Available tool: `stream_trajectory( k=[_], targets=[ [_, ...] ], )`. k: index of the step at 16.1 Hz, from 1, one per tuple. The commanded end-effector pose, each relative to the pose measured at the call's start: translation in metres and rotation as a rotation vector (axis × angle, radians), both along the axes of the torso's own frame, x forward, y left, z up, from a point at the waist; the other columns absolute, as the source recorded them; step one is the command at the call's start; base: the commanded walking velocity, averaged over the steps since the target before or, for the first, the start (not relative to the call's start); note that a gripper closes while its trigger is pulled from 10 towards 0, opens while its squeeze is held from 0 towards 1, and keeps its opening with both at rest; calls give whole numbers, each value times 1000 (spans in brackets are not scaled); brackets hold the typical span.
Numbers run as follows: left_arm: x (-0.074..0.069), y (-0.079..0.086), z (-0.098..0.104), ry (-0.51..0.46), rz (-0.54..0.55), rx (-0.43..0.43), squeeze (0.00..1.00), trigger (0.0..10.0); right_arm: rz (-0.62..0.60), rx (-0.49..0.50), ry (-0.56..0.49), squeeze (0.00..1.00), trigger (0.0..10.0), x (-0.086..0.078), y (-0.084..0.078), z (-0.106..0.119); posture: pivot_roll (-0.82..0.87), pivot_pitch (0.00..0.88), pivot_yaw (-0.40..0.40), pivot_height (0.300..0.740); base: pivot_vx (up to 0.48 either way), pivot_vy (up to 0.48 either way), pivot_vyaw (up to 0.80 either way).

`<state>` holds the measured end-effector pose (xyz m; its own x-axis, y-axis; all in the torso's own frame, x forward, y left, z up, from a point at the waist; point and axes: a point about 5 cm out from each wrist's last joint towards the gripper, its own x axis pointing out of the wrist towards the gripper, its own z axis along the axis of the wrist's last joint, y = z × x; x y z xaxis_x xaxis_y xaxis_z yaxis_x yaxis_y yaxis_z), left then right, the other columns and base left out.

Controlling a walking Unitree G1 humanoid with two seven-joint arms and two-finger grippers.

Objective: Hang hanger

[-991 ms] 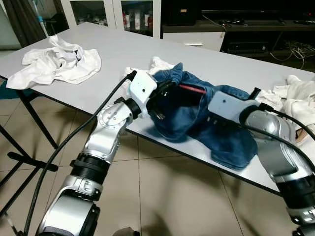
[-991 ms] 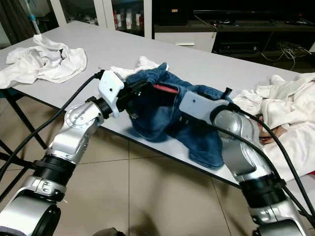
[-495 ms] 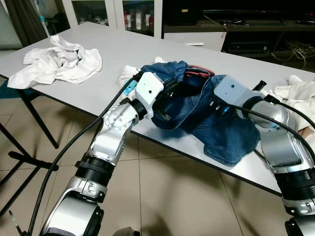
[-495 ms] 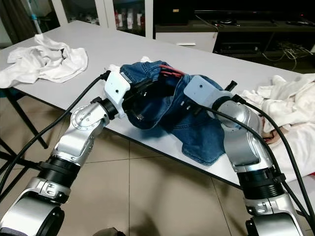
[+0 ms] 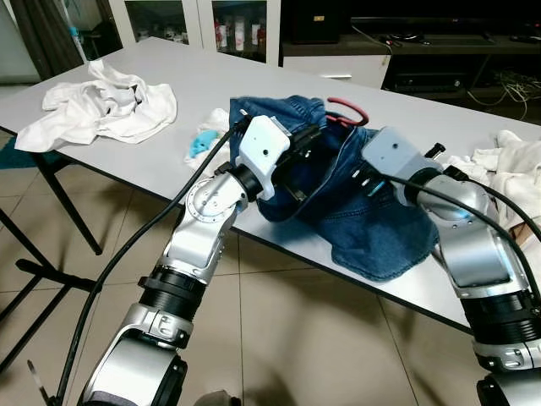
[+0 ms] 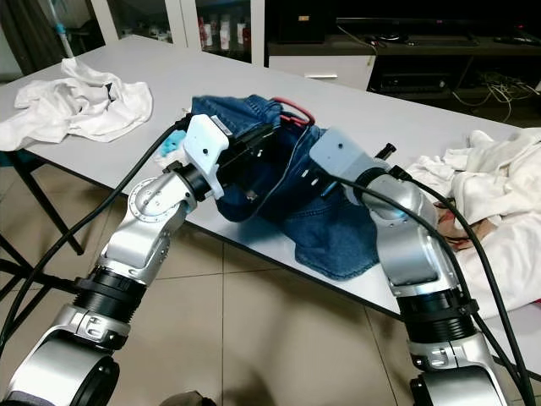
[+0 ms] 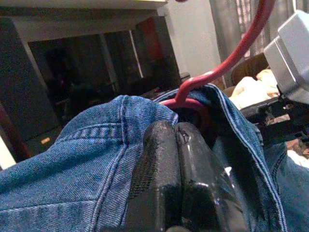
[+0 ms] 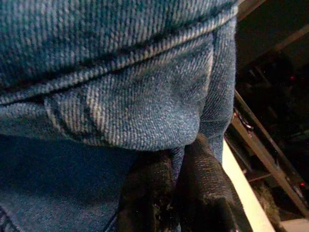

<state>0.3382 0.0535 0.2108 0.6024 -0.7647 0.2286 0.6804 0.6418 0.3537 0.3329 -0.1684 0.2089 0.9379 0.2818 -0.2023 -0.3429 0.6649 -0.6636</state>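
Lifting is the step in hand, as I judge it: both arms raise the blue denim shirt point(image 5: 355, 207) from the grey table point(image 5: 211, 93), together with the red wire hanger point(image 5: 347, 112) that sits inside the neck opening. The left gripper point(image 7: 176, 159) has its two black fingers pressed together on the cloth at the neck opening, just at 6 o'clock under the red neck of the hanger. The right gripper point(image 8: 178, 183) is also closed on a fold of the same denim. From the head camera the hook of the hanger stands out at 12 o'clock of the shirt, near the middle of the table, while the lower part still lies on the table edge toward 5 o'clock. A crumpled white cloth point(image 5: 101, 106) lies far at 10 o'clock, and another white cloth point(image 5: 516, 169) at 3 o'clock. The next move probably calls for bringing the garment fully free of the table, keeping the hook upward and uncovered, and then finding a rail for it; no rail is visible.
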Motion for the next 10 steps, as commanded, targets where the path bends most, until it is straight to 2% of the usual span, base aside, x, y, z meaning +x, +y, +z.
stream_trajectory(
  k=[1,3,5,6,7,8,9,10],
  targets=[
    [-4,-9,3,-37,-45,39,0,10000,39,47,-55,0,10000,-1,2,13,-5,0,24,723,0,0,0],
    [-3,-8,5,-59,-28,47,0,10000,59,116,-50,0,10000,-2,2,10,-3,0,22,723,0,0,0],
    [-2,-6,8,-57,-32,29,0,10000,59,142,-39,0,10000,-3,2,5,2,0,20,723,0,0,0],
    [-2,-3,10,-59,-21,3,1000,10000,64,146,-36,0,10000,-4,2,3,2,0,20,723,0,0,0],
    [-2,-3,11,-72,-11,3,1000,10000,73,154,-36,0,10000,-5,3,3,2,0,22,723,0,0,0],
    [-2,-2,12,-91,-2,16,627,10000,83,167,-39,0,10000,-6,2,2,2,0,22,723,0,0,0],
    [-1,-2,13,-97,2,17,0,10000,89,174,-42,0,10000,-7,2,2,2,0,23,723,0,0,0],
    [-1,0,21,-129,14,-14,0,10000,83,183,-49,0,10000,-8,-3,0,-1,0,24,723,0,0,0]
  ],
)
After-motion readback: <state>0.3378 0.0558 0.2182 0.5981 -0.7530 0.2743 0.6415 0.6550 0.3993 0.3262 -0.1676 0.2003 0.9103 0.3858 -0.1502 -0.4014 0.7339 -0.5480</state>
